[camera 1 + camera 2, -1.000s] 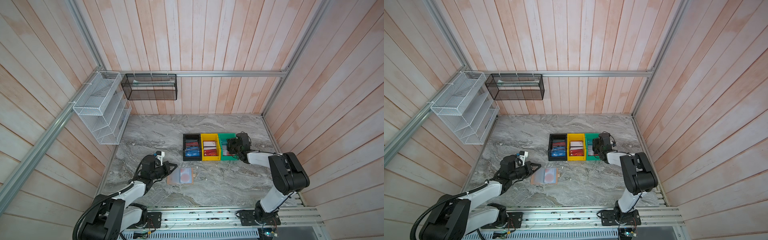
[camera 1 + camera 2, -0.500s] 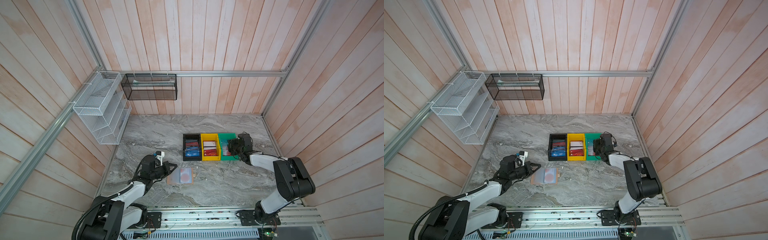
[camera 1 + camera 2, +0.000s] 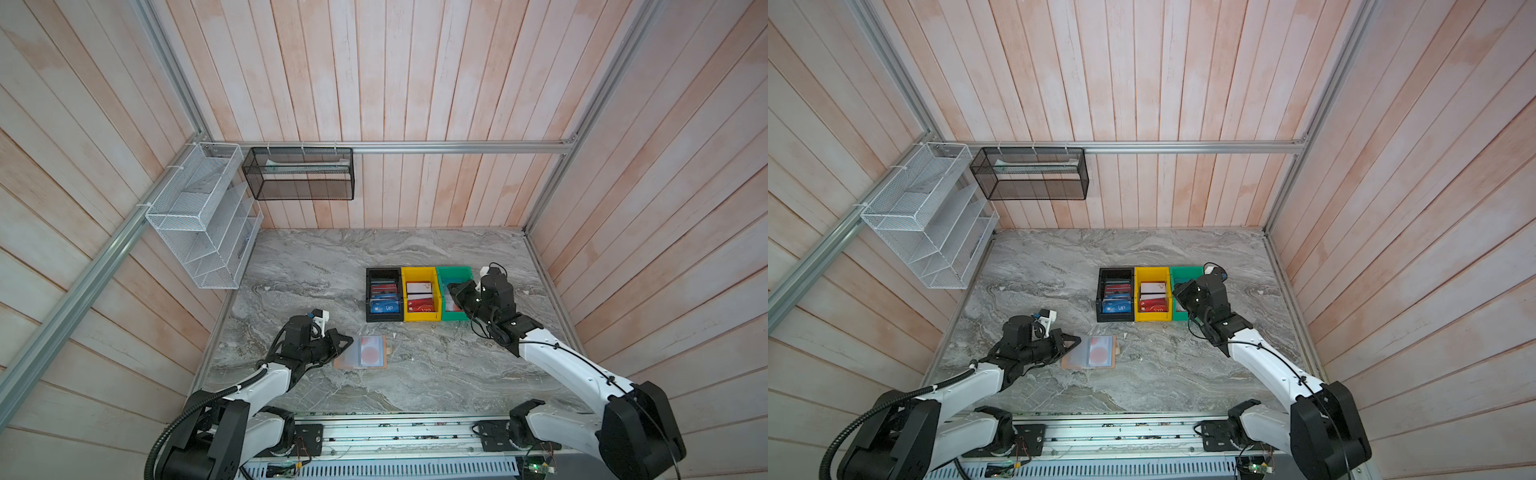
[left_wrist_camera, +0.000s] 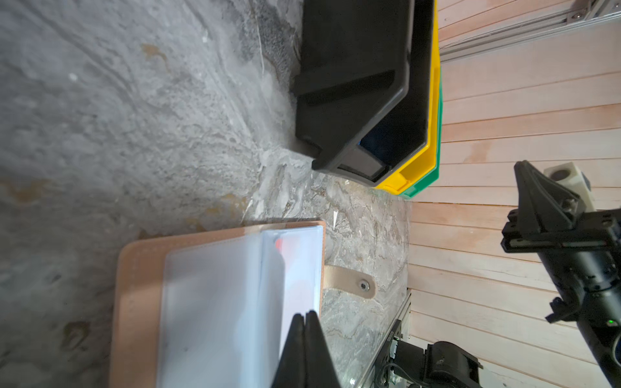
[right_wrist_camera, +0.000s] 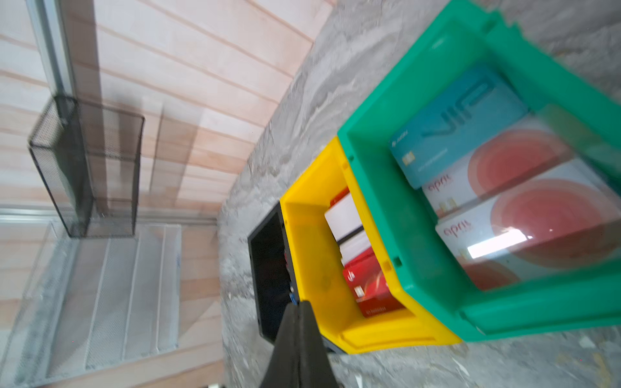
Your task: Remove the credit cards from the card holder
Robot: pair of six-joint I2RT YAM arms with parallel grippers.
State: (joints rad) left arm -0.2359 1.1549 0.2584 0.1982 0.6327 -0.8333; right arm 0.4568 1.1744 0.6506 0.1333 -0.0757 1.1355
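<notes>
Marble top point(image 3: 374, 257), left pincer point(image 4: 306, 316) closed by card holder point(image 4: 141, 268), right pincer point(image 5: 300, 306) (earlier parted) closed

Tan card holder point(image 4: 141, 285) on grey-veined table point(image 3: 332, 257); black bin point(image 3: 384, 317), yellow bin point(image 3: 422, 317), green bin point(image 3: 455, 272).

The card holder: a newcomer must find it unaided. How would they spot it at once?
On the marble tabletop, look between the row of bins and the left arm. The card holder lies open at the tip of the left tool. Unlike the coloured bins, it is a tan booklet with clear sleeves and a snap tab.
</notes>
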